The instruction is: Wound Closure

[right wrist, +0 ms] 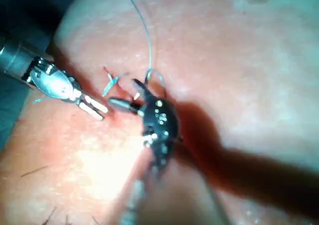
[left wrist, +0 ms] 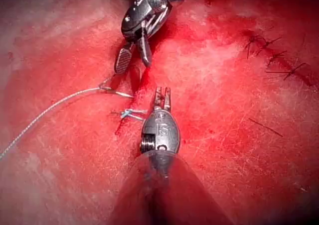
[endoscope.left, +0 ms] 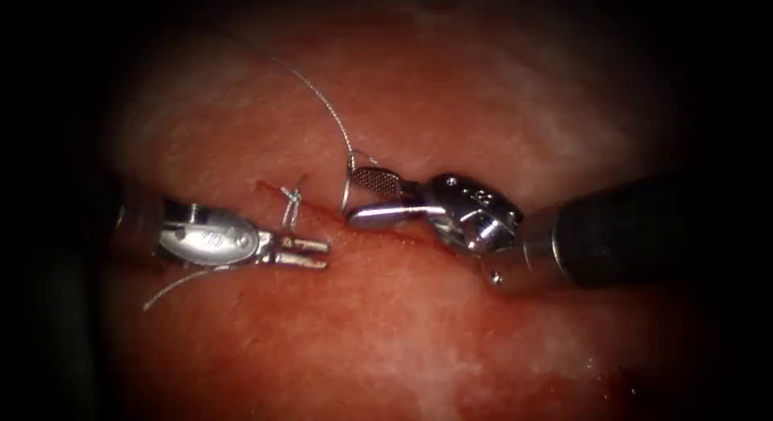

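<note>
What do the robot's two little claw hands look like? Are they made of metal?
Yes, shiny silver metal. The left tool has two thin straight fingers on a smooth oval body with small stamped characters. The right tool has broader fingers; one pad carries a cross-hatched grip pattern. Its wrist has round rivets and sits on a thick dark shaft.

A surgical training lab: wristed steel needle drivers (endoscope.left: 306, 252) work over stitched tissue (endoscope.left: 419, 340) under endoscope lighting.
</note>
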`<state>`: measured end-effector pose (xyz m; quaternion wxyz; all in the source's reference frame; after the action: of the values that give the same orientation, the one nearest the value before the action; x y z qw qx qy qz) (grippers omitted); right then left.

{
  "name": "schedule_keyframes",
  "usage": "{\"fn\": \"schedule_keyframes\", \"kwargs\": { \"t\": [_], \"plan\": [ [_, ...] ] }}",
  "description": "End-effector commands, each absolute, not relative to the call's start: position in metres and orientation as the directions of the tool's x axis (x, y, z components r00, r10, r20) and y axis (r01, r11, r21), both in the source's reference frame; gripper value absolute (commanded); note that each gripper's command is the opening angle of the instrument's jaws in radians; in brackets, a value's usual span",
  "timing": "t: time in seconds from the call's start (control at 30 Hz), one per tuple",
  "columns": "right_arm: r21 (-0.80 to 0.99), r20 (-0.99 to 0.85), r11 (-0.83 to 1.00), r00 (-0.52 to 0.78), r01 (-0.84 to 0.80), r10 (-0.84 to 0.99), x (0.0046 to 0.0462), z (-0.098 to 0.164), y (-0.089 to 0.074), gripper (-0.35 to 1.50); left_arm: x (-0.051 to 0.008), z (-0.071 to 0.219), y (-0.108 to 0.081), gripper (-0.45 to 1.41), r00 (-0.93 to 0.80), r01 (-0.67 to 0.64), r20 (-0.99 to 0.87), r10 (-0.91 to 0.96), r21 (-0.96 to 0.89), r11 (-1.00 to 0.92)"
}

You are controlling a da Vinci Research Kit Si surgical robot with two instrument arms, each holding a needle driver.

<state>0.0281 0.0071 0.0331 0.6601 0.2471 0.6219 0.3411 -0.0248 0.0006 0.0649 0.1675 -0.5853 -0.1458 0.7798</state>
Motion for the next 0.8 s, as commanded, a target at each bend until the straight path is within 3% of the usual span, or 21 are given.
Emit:
{"fn": "schedule_keyframes", "kwargs": {
  "t": [0.03,0.2,0.5,0.8],
  "plan": [
    [0.754,-0.649,0.642,-0.006,-0.14,0.761,0.0287,0.0335,0.0059,1.3,-0.0252,0.0652,-0.0007,-0.45,-0.255,-0.095,-0.855,0.452,-0.443,-0.891],
    [0.754,-0.649,0.642,-0.005,-0.137,0.761,0.0288,0.0336,0.0058,1.3,-0.0252,0.0642,0.0002,-0.45,-0.215,-0.082,-0.711,0.67,-0.67,-0.737],
    [0.754,-0.65,0.643,-0.005,-0.135,0.76,0.0287,0.0335,0.0057,1.3,-0.0253,0.0618,-0.0001,-0.45,-0.282,-0.002,-0.416,0.865,-0.901,-0.434],
    [0.754,-0.65,0.643,-0.004,-0.134,0.76,0.0286,0.0335,0.0056,1.3,-0.0252,0.0582,-0.0015,-0.45,-0.348,0.029,-0.346,0.871,-0.933,-0.359]
  ]
}}
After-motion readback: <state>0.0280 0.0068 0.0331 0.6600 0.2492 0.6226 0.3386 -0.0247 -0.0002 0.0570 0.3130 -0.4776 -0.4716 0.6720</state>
